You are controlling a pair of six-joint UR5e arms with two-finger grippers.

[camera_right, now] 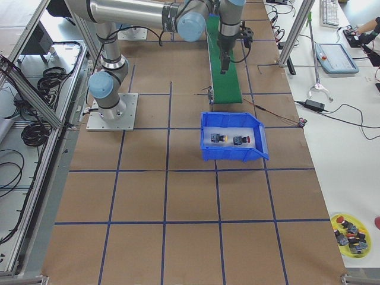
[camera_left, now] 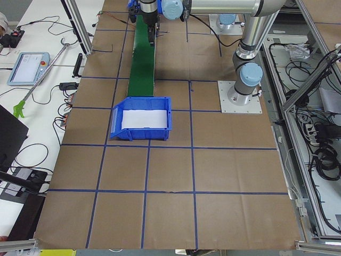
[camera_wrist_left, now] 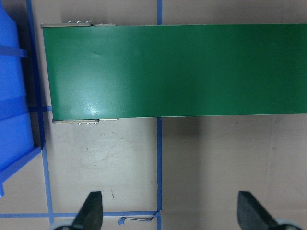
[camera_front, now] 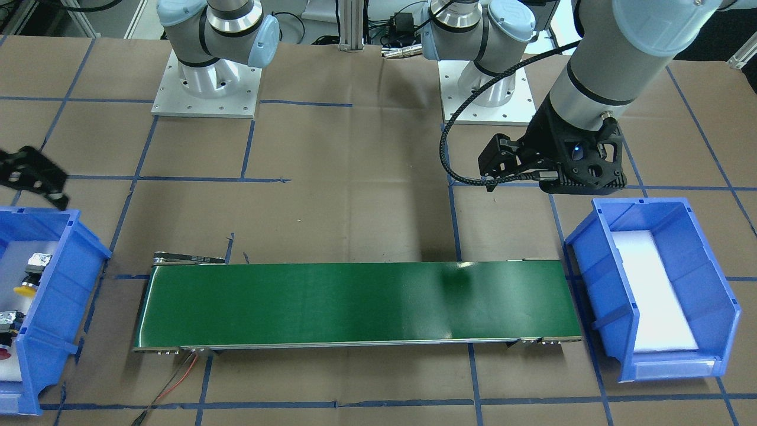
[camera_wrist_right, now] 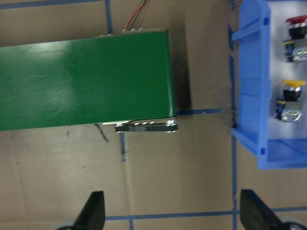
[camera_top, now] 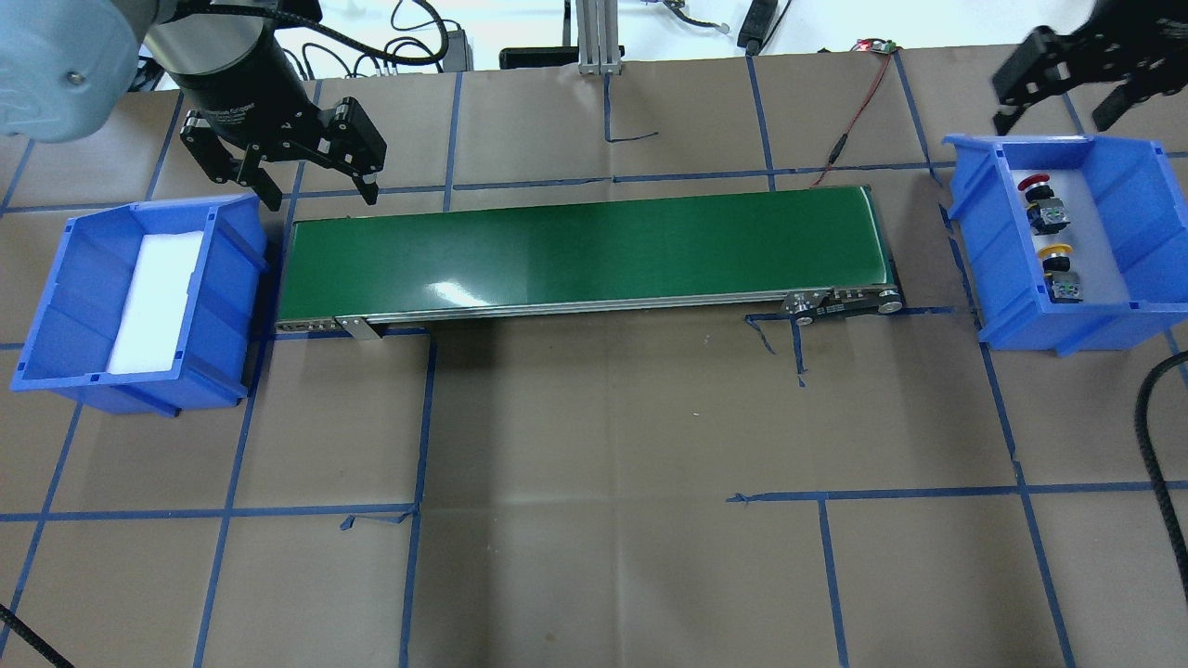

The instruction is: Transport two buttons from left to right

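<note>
The red button (camera_top: 1032, 184) and the yellow button (camera_top: 1055, 251) lie on white foam in the blue bin (camera_top: 984, 250) at the conveyor's right end. Both also show in the right wrist view, red (camera_wrist_right: 296, 21) and yellow (camera_wrist_right: 293, 85). My right gripper (camera_top: 1053, 122) is open and empty, hovering beyond that bin's far rim. My left gripper (camera_top: 323, 198) is open and empty above the table by the near left corner of the green conveyor belt (camera_top: 575, 250). Its fingertips (camera_wrist_left: 91, 211) frame bare table paper.
A second blue bin (camera_top: 56, 315) holding only a white foam pad stands at the conveyor's left end. A red wire (camera_top: 854, 121) runs from the belt's far right corner. The arm bases (camera_front: 207, 83) stand behind the belt. A yellow dish of spare parts (camera_right: 350, 228) sits far off.
</note>
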